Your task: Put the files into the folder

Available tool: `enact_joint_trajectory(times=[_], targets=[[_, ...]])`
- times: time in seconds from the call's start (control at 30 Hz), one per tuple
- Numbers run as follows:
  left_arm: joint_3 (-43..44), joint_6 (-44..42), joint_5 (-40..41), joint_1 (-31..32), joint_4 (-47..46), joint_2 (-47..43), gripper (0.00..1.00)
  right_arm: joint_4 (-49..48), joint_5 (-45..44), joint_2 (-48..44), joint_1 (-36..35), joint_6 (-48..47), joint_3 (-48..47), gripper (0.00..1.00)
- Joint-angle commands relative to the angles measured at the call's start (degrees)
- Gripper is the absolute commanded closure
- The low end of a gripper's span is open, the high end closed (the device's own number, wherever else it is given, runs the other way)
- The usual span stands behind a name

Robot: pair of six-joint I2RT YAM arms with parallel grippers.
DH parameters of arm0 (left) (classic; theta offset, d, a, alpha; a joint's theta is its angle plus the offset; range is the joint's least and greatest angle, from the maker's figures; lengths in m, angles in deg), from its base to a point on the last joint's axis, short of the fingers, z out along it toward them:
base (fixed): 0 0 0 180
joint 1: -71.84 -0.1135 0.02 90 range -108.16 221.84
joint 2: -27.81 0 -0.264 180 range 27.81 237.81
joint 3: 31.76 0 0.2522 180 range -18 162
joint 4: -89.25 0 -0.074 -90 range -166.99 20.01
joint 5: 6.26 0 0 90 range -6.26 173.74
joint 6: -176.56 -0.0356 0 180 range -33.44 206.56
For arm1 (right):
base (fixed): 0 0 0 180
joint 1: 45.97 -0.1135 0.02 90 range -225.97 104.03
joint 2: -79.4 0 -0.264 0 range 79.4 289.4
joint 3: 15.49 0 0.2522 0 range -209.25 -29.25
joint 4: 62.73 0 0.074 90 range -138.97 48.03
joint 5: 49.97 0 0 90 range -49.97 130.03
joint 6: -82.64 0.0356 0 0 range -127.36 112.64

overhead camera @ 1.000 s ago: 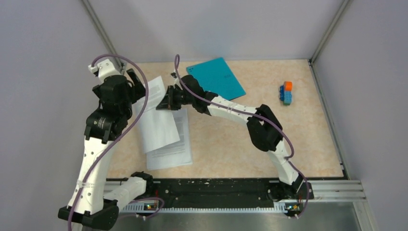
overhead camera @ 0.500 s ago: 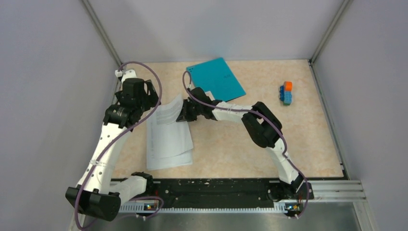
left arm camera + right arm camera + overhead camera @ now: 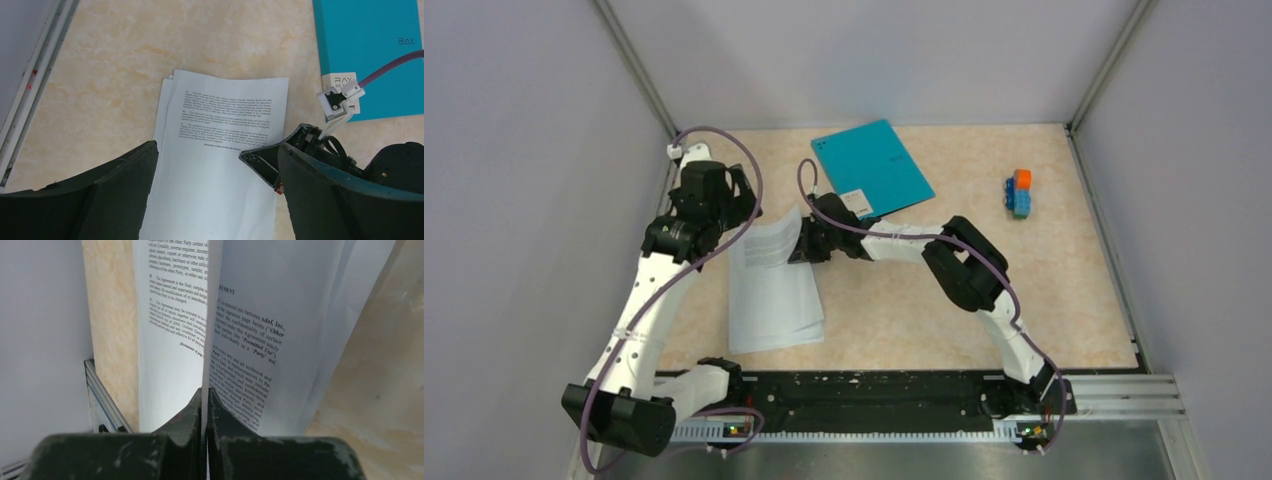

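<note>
Right hand (image 3: pixel 205 396) on thin floppy files (image 3: pixel 250 315)

Top view is bright, flat overhead light, no glare, faint soft shadows right of the files (image 3: pixel 774 300). Right wrist view dimmer: sheets shaded grey, right fingers (image 3: pixel 185 425) below the files soft-focus. Left fingers (image 3: pixel 345 200) underexposed, nearly black.

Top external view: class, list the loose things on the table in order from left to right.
files → folder → block stack
</note>
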Motion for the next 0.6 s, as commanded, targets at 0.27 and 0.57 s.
enact_joint_trajectory(times=[0.27, 0.57], targets=[[-1.59, 0.53, -1.61, -0.43, -3.25, 0.13, 0.06, -2.3, -2.18, -2.87, -2.03, 1.64, 0.85, 1.0], [-2.36, 0.57, -2.59, -0.43, -3.86, 0.42, 0.07, -2.74, -4.7, -3.13, -3.47, 3.62, 1.7, 1.0]])
